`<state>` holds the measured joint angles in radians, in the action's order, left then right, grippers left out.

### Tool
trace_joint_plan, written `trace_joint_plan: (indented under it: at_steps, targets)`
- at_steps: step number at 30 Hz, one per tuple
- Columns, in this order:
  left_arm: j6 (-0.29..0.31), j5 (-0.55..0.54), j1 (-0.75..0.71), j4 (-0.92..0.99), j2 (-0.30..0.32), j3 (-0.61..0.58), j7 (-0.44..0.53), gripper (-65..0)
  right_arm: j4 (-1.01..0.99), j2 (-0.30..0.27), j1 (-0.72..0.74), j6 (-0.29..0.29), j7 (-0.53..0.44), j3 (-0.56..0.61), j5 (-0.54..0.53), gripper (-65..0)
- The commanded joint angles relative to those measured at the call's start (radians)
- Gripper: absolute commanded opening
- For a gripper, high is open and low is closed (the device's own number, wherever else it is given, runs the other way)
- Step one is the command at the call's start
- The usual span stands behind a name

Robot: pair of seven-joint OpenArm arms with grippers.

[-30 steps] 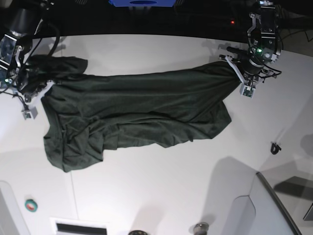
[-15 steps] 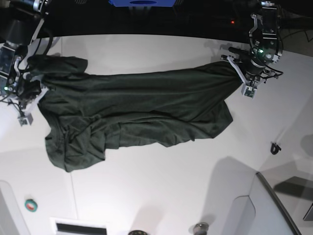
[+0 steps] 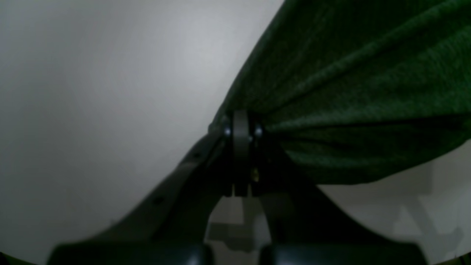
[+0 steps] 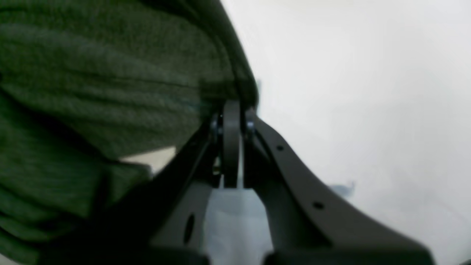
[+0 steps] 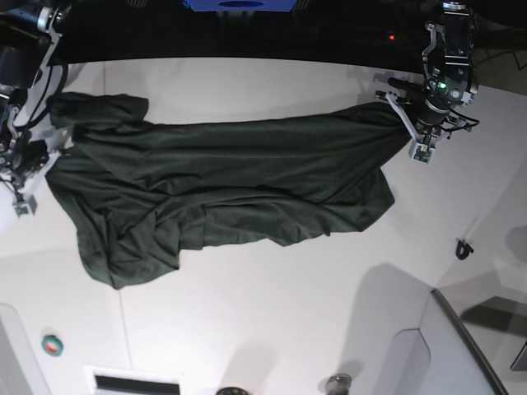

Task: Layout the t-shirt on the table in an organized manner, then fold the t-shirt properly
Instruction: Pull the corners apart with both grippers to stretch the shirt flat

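- The t-shirt (image 5: 222, 193) lies stretched across the table (image 5: 272, 321), its long axis running from my right gripper (image 5: 34, 160) to my left gripper (image 5: 409, 115).
- Which end is collar and which is hem I cannot tell; a bunched lump of cloth sits just beyond my right fingers, toward the table's far edge.
- The cloth is taut and smooth along the edge between my two grips, and sags into deep wrinkles on the side away from that edge, with a hanging flap nearer my right fingers.
- My left gripper (image 3: 241, 127) is clenched on the t-shirt (image 3: 368, 81): the jaws meet with no gap, and the fabric fans out from my fingertips.
- My right gripper (image 4: 231, 114) is likewise clamped tight on the t-shirt (image 4: 92, 95), a fold of green cloth pinched at the tips and bulging beside my fingers.
- Bare white table (image 3: 92, 92) shows on the outer side of each grip.
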<state>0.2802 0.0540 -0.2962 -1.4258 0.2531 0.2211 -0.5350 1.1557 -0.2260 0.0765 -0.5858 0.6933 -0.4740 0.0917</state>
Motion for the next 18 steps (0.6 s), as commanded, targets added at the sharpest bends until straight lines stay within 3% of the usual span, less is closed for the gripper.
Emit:
trace_joint_plan:
  at_steps: [1,4,7,9,11,15,16,18]
  targets:
    - [-0.006,-0.003,0.005,-0.022,0.010,0.005,0.008,-65.0,0.079,-0.017,0.010,-0.001,-0.019,-0.006,-0.013,-64.2]
    - [-0.006,-0.004,-0.001,-0.062,0.007,0.005,0.008,-65.0,0.266,0.027,-0.050,-0.001,0.021,-0.013,-0.040,-63.6]
    - [-0.006,-0.004,-0.001,-0.094,0.005,0.005,0.005,-65.0,0.384,0.086,-0.073,-0.001,0.095,-0.104,-0.108,-63.3]
    - [-0.006,-0.004,-0.001,-0.105,0.004,0.005,0.005,-65.0,0.398,0.118,-0.065,-0.001,0.167,-0.188,-0.158,-59.6]
    - [-0.006,-0.004,-0.001,-0.108,0.004,0.005,0.005,-65.0,0.384,0.136,-0.056,-0.001,0.227,-0.262,-0.217,-49.1]
    - [-0.006,-0.004,-0.001,-0.109,0.004,0.005,0.005,-65.0,0.303,0.138,-0.062,-0.001,0.250,-0.374,-0.367,-16.7]
    - [-0.006,-0.004,-0.001,-0.109,0.004,0.005,0.005,-65.0,0.271,0.136,-0.067,-0.001,0.231,-0.398,-0.399,-11.3]
    - [-0.006,-0.004,-0.001,-0.109,0.004,0.005,0.005,-65.0,0.194,0.129,-0.068,-0.001,0.196,-0.420,-0.447,-9.6]
